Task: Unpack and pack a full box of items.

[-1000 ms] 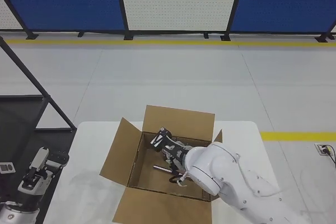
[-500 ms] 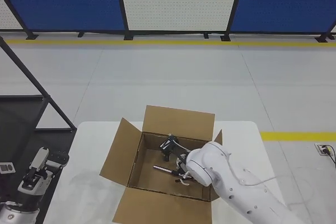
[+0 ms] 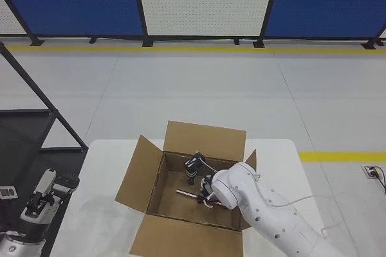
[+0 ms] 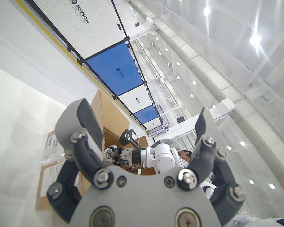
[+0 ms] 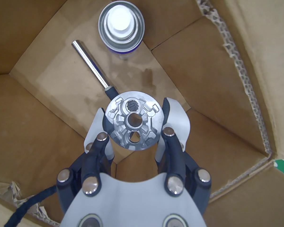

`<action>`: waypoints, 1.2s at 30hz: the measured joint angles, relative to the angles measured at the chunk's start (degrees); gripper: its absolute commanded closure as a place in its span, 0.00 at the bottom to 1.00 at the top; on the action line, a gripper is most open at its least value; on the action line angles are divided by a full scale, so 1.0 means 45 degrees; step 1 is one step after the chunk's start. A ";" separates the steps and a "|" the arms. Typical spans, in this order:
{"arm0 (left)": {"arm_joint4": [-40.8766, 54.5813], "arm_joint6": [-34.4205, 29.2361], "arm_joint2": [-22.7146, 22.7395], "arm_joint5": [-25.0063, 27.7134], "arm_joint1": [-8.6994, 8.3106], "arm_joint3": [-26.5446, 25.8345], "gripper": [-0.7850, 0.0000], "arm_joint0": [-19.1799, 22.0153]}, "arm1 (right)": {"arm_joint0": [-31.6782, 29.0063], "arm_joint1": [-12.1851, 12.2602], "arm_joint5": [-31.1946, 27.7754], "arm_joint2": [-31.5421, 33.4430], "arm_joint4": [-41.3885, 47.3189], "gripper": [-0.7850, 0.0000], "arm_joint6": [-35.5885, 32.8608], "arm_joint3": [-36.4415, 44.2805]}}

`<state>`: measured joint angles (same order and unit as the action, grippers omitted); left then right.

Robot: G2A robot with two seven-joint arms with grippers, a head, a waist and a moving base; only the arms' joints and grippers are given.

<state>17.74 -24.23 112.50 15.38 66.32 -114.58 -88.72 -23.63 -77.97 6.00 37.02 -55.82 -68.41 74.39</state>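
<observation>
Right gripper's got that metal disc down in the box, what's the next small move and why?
Probably lower the disc a little and let it go. The right gripper is shut on the metal disc, with the rod just beyond it and the spray can upright nearby; sideways travel risks knocking them.

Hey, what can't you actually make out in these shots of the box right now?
Tool handle: right wrist view, hidden behind the metal disc in the right gripper.
Spray can side and label: right wrist view, seen from above.
Box floor right side: top view, covered by the right arm.
Whether the disc touches the floor: cannot tell.
</observation>
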 measured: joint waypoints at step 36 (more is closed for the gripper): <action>0.0000 0.0000 0.0000 0.0000 0.0000 0.0000 0.00 0.0000 | -0.0401 -0.0752 -0.0177 0.0724 0.0157 0.36 0.1702 -0.2034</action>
<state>17.74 -24.23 112.50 15.38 66.32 -114.58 -88.72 -25.44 -81.35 5.20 40.28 -55.12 -60.75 65.24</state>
